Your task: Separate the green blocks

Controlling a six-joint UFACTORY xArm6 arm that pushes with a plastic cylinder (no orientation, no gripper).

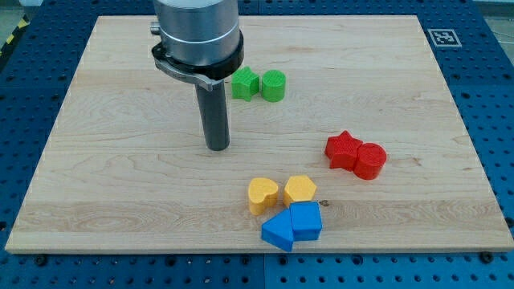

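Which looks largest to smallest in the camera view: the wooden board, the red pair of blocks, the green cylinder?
1. Wooden board
2. Red pair of blocks
3. Green cylinder, though it lies farther up the view, so may look smaller than it is.

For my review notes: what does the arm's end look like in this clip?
A wide silver-grey metal cylinder with a black clamp ring around its base, narrowing to a straight dark grey rod. My tip is flat and blunt. No cables or markings show.

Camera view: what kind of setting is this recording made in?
Probably a robotics lab bench: a pale wooden board lies on a blue perforated metal table, a printed black-and-white marker sits at the board's corner, and small coloured plastic blocks lie scattered around my tip.
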